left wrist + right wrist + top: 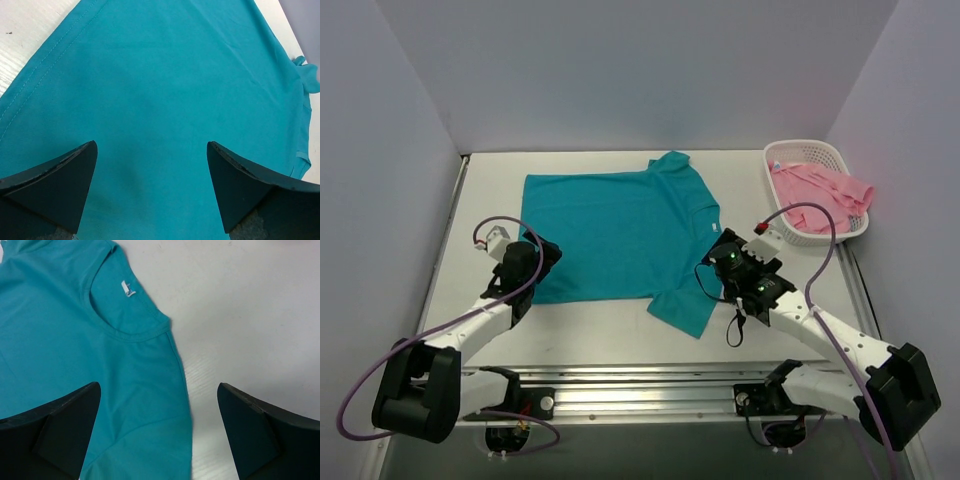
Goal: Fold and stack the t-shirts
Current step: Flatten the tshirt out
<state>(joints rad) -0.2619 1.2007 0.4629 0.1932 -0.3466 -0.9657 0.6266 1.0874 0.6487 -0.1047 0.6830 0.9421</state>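
Two tees: plain teal cloth t-shirt (pixel 610 235) flat on table (pixel 590 325), light pink cloth t-shirt (pixel 825 185) in white lattice basket (pixel 805 146). Left claw (pixel 150 185) over hem end, right claw (pixel 157 430) by collar, both spread, empty. Fabric prob. light, limp: pinch hem + shoulder edges.

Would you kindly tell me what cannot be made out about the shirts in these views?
- Top view: the near-left hem of the plain teal cloth t-shirt is covered by the left tool.
- Right wrist view: print on the small white neck label is too small to read.
- Top view: the light pink cloth t-shirt is bunched in the white plastic lattice basket, hiding its shape.
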